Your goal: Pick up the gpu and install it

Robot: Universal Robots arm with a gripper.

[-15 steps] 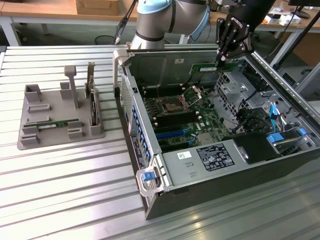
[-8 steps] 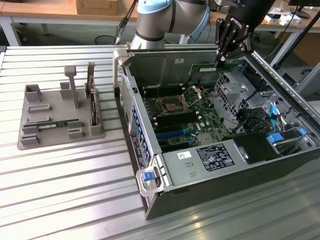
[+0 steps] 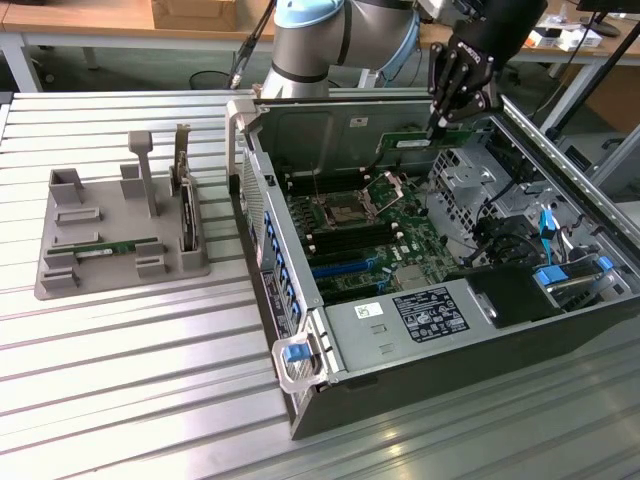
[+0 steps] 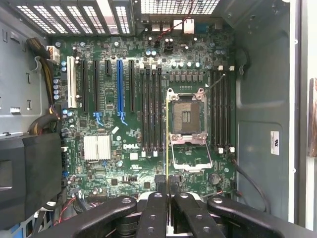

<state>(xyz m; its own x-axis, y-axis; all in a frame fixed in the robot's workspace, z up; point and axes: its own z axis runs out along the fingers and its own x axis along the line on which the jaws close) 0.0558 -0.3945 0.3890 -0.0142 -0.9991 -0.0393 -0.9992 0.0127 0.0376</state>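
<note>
Fingers (image 4: 154, 210) pinch memory stick (image 3: 405, 142) edge — clear above motherboard (image 3: 350, 235).

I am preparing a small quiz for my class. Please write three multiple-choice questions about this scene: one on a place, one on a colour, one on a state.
1. Where is the black robot gripper?
A. over the grey plastic tray
B. over the open dark metal computer case
C. over the ribbed table

2. What colour is the plastic latch at the case's near corner?
A. red
B. yellow
C. blue

3. In what state is the gripper?
A. shut on the long, thin green circuit-board stick
B. wide open and empty
C. shut on a cable

Answers:
1 B: the wrist view looks straight down on the motherboard inside the case.
2 C: the latch is plainly blue.
3 A: the fingers pinch the stick's thin edge.
</note>
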